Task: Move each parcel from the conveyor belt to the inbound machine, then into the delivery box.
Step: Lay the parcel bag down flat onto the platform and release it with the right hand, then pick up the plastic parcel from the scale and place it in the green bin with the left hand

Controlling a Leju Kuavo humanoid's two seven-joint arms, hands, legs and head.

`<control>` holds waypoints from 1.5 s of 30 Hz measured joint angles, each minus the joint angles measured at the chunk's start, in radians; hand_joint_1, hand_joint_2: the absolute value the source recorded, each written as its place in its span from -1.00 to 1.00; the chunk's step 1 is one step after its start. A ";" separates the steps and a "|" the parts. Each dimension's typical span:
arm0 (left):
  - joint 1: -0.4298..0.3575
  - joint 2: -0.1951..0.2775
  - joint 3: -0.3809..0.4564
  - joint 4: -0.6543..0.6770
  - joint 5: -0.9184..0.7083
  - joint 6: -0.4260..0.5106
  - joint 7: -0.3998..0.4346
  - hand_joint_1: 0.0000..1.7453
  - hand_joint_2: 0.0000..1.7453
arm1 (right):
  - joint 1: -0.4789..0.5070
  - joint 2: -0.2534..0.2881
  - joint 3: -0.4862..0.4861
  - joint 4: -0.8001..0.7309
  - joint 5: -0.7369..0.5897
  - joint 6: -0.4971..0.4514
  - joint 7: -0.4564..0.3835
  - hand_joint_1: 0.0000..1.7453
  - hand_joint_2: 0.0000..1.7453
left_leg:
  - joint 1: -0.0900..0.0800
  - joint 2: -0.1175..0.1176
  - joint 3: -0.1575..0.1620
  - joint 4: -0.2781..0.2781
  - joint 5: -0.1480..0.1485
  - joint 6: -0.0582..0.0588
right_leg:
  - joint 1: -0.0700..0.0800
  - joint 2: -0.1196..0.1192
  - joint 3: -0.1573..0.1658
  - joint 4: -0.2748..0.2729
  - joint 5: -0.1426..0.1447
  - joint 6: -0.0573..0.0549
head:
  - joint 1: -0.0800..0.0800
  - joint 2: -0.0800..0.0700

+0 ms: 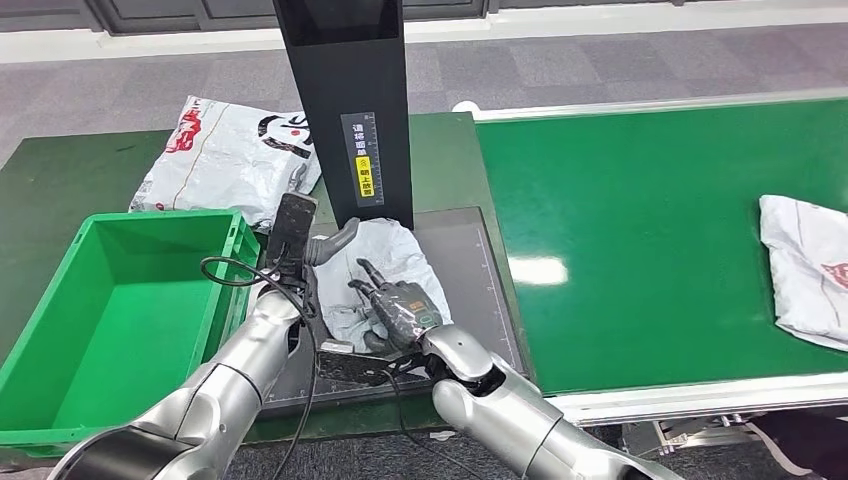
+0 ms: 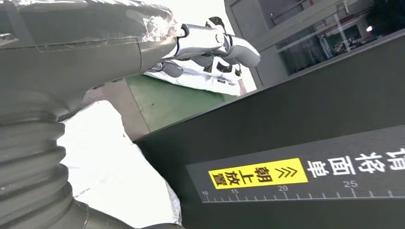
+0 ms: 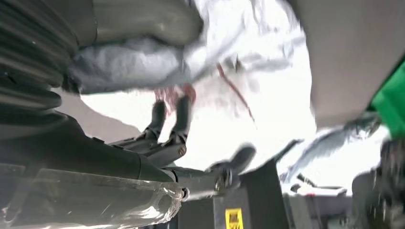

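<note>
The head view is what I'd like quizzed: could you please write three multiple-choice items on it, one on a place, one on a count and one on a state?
1. Where does the parcel under the robot's right hand lie?
A. in the green crate
B. on the dark platform at the foot of the black post
C. on the floor

2. How many white parcels show in the head view?
A. one
B. three
C. five

3. What state is the green crate in?
A. empty
B. half full of parcels
C. tipped on its side

Answers:
1. B: the crumpled parcel lies on the platform beside the black post, with the left hand raised beside it and the right hand over it.
2. B: that one, a parcel behind the crate, and a parcel on the belt.
3. A: the green crate stands upright with a bare floor.
</note>
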 joint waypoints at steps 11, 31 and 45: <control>0.001 -0.002 -0.001 -0.017 -0.010 0.003 -0.010 -1.00 1.00 | -0.004 -0.007 -0.070 -0.006 -0.050 -0.209 -0.095 -1.00 1.00 | 0.000 0.000 -0.001 0.000 0.000 0.000 | 0.000 0.000 -0.001 0.000 0.000 0.000 | 0.000 0.000; 0.014 0.002 -0.058 -0.042 -0.029 -0.141 0.075 -1.00 1.00 | 0.093 -0.031 -0.509 -0.135 -0.877 0.059 -0.409 -1.00 1.00 | 0.000 -0.002 -0.001 0.000 0.000 0.000 | -0.001 -0.002 -0.001 0.000 0.000 0.001 | 0.000 0.000; 0.041 0.030 -0.377 -0.022 -0.575 -0.278 0.313 -1.00 1.00 | 0.103 -0.085 -0.711 -0.081 -0.959 0.144 -0.423 -1.00 1.00 | -0.004 -0.034 -0.004 0.001 0.006 0.009 | -0.005 -0.035 0.011 -0.004 -0.004 0.009 | 0.000 0.000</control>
